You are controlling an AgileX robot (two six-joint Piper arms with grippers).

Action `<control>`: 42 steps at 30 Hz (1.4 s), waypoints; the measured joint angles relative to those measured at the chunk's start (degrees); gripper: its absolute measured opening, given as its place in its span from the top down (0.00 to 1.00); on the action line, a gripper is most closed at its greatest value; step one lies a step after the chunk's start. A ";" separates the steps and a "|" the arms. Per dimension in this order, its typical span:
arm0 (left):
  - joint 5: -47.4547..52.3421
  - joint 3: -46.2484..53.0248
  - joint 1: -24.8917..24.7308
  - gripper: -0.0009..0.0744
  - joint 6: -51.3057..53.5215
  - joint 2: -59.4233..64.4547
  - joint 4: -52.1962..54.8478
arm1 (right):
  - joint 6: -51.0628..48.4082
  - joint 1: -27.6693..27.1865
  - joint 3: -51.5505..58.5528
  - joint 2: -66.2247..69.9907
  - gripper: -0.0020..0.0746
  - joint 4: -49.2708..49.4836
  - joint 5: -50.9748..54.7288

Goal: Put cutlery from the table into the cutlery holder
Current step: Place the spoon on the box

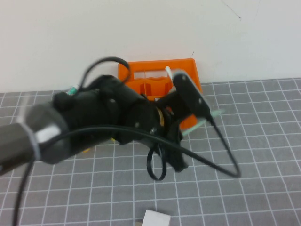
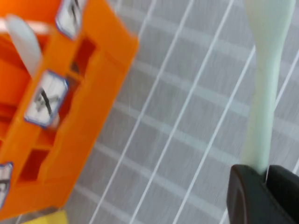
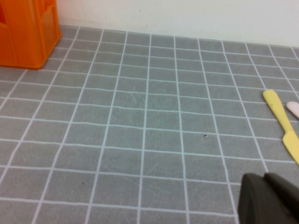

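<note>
the pale mint-green spoon (image 2: 262,93) is pinched by its handle between the dark fingers (image 2: 247,196) of the left tool (image 2: 266,179), the fingers clenched on it, with its pale shaft running away from the jaws above the grey gridded table (image 2: 177,121). in the high view the same spoon (image 1: 207,118) shows as a thin pale strip sticking out toward three o'clock from under the black left arm (image 1: 108,117), just beside the front right corner of the cutlery holder (image 1: 188,68).

the cutlery holder is an orange crate standing at the far edge of the table, at about twelve o'clock from the table's middle, close against the white wall (image 1: 141,28). a cream-white piece (image 1: 168,71) stands upright in one of its compartments; in the left wrist view it shows as a pale blade (image 2: 25,42) rising behind the crate's front, which carries white labels with black characters (image 2: 46,99).

the left arm crosses the high view from nine o'clock toward the middle, a black cable (image 1: 207,160) looping off it onto the table.

the right tool (image 3: 271,198) is seen only in its own wrist view, fingers pressed together on nothing, well above bare table. near it lies a yellow utensil (image 3: 282,123) with a pinkish piece (image 3: 294,108) just beside it, well apart from the orange crate (image 3: 28,32).

a white card (image 1: 156,219) lies at six o'clock on the table.
</note>
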 joint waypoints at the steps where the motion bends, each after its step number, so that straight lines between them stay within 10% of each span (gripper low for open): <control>1: -0.59 0.05 0.33 0.94 0.00 -0.51 -1.64 | 0.00 0.00 0.00 0.00 0.98 0.00 0.00; 12: -27.38 6.98 13.10 0.94 -0.11 -9.54 -21.89 | 0.00 0.00 0.00 0.00 0.98 0.00 0.00; 22: -57.38 12.61 13.81 0.95 -5.21 -5.47 -23.99 | 0.00 0.00 0.00 0.00 0.98 0.00 0.00; 42: -68.78 12.70 13.81 0.95 -11.68 11.87 -23.78 | 0.00 0.00 0.00 0.00 0.98 0.00 0.00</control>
